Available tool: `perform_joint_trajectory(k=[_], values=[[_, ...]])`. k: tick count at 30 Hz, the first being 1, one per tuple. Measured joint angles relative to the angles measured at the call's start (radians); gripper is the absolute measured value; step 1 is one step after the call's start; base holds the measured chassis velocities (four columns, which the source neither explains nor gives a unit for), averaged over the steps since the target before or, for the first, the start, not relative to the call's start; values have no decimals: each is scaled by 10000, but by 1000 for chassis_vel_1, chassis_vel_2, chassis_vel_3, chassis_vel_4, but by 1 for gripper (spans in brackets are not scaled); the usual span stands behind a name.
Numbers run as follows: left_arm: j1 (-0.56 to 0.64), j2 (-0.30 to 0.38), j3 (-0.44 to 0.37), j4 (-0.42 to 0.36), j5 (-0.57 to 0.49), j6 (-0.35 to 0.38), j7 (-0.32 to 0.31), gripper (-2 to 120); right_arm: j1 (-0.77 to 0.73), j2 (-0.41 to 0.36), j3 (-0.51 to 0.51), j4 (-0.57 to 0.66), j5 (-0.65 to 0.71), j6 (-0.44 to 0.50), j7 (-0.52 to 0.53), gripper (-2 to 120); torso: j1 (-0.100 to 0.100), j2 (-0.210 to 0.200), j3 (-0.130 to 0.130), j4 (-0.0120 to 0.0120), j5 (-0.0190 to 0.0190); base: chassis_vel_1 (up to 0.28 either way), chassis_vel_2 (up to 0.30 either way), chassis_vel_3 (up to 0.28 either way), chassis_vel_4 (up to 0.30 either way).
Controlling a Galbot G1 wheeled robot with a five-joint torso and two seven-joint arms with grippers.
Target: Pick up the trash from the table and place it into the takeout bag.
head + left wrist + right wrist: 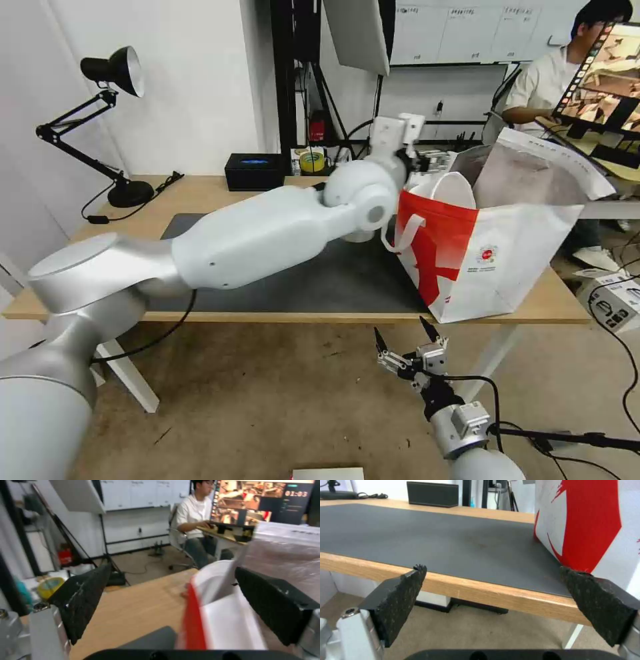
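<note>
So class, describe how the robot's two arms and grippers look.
The left arm has bulky glossy white shells with silver-grey joints. The right gripper carries pointed black fingers on a small silver body, with black cable trailing. The left gripper has black textured pads.

- Head view: high, looking down across the table [200,193].
- Left wrist view: close beside the takeout bag [216,620] rim.
- Right wrist view: in front of the table edge; both share the bag.
</note>
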Motion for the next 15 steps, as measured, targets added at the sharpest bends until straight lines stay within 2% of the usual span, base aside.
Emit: perform_joint_trajectory(k=[2, 4, 5, 8, 9, 12, 13, 15], values=[[280, 517, -67, -354, 372, -210, 141, 100, 0, 0, 0, 0, 0, 0, 0, 100, 0, 0, 0, -1, 0, 0, 0, 0, 0], [740, 1304, -271, -891, 767, -461, 365, 100, 0, 0, 0, 0, 0, 0, 0, 100, 0, 0, 0, -1, 0, 0, 0, 0, 0], [740, 1304, -271, -891, 767, -461, 365, 100, 0, 0, 0, 0, 0, 0, 0, 100, 0, 0, 0, -1, 0, 0, 0, 0, 0], [1755, 2619, -940, -1644, 1163, -757, 882, 100, 0, 0, 1, 0, 0, 0, 0, 100, -1, 0, 0, 2, -2, 0, 0, 0, 0], [1755, 2619, -940, -1644, 1163, -757, 882, 100, 0, 0, 1, 0, 0, 0, 0, 100, -1, 0, 0, 2, -2, 0, 0, 0, 0], [3094, 3814, -1839, -2150, 1551, -1168, 1716, 100, 0, 0, 0, 0, 0, 0, 0, 100, 0, 0, 0, 3, -4, 0, 0, 0, 0], [3094, 3814, -1839, -2150, 1551, -1168, 1716, 100, 0, 0, 0, 0, 0, 0, 0, 100, 0, 0, 0, 3, -4, 0, 0, 0, 0], [4128, 4521, -2631, -2361, 1661, -1335, 2311, 100, -1, 0, 0, 0, 0, 0, -2, 100, -1, 0, 0, 4, -5, 0, 0, 0, 0]])
